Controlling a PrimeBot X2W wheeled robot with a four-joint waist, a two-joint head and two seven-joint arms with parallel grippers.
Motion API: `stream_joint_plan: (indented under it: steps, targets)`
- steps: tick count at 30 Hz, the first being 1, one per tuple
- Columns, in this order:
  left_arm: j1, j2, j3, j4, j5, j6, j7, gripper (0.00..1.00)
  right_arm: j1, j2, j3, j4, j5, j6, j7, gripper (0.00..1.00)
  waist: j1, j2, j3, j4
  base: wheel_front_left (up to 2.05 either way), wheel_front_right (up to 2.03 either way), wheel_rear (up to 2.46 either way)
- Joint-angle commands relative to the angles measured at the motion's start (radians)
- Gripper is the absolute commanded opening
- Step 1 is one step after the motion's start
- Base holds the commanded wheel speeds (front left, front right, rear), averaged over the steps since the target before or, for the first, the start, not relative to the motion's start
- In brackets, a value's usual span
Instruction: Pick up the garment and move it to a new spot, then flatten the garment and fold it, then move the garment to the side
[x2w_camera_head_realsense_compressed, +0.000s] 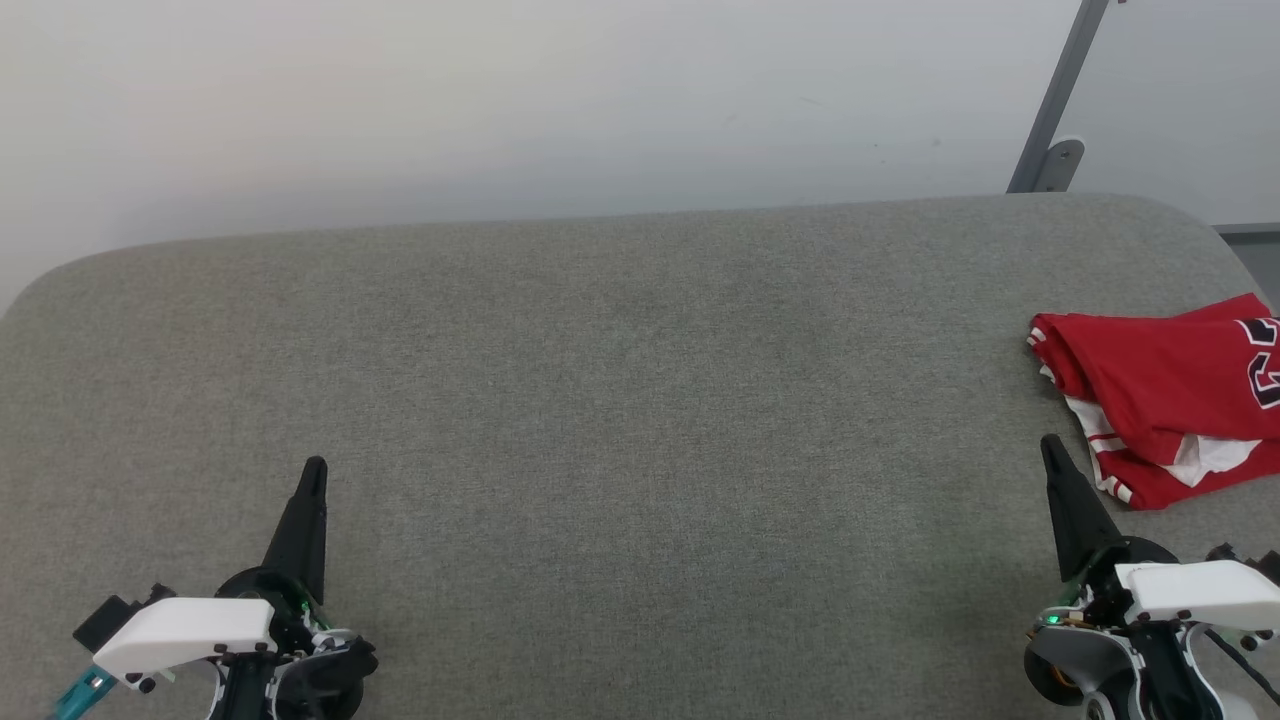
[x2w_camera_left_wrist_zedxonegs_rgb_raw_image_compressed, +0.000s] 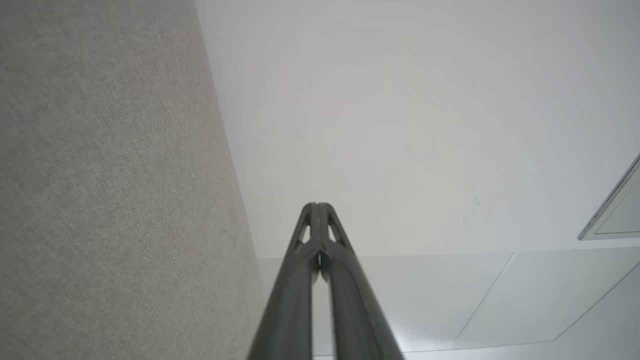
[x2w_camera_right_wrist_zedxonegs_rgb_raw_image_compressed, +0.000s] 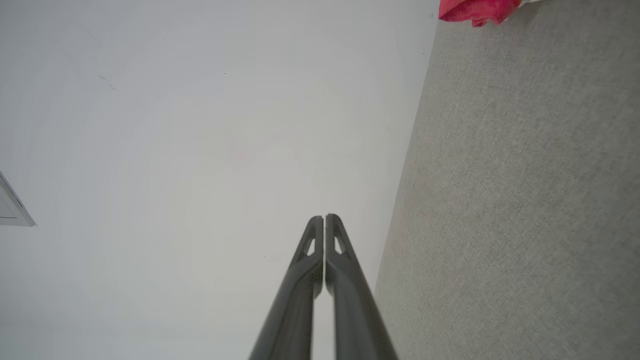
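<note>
The garment (x2w_camera_head_realsense_compressed: 1165, 405) lies folded at the right edge of the head view on the grey table (x2w_camera_head_realsense_compressed: 600, 400) — left gripper (x2w_camera_head_realsense_compressed: 314, 468) and right gripper (x2w_camera_head_realsense_compressed: 1050, 445) both closed, holding nothing

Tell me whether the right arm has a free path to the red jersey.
Probably yes: the right end effector, shut, is close beside the garment on the grey surface, nothing between them.

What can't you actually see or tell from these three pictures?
Head view: the garment runs off the right edge, so its number is cut and its full outline is unknown.
Head view: its top layers hide whatever is folded beneath.
Right wrist view: the top edge leaves just a blurred red scrap of it.
</note>
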Motion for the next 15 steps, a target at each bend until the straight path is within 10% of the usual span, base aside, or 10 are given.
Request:
stream_joint_plan:
  steps: [1,15]
  targets:
    - [-0.012,0.001,-0.001,0.0,-0.002,-0.005,0.001,0.0,-0.009,0.002,-0.001,-0.003,0.004,0.0,0.002,0.0,0.0,0.0,0.0,0.0,0.0,0.0,0.0]
    - [-0.012,0.001,-0.001,0.0,-0.003,-0.005,0.001,0.0,-0.009,0.002,-0.001,-0.003,0.004,0.0,0.002,0.0,0.0,0.0,0.0,0.0,0.0,0.0,0.0]
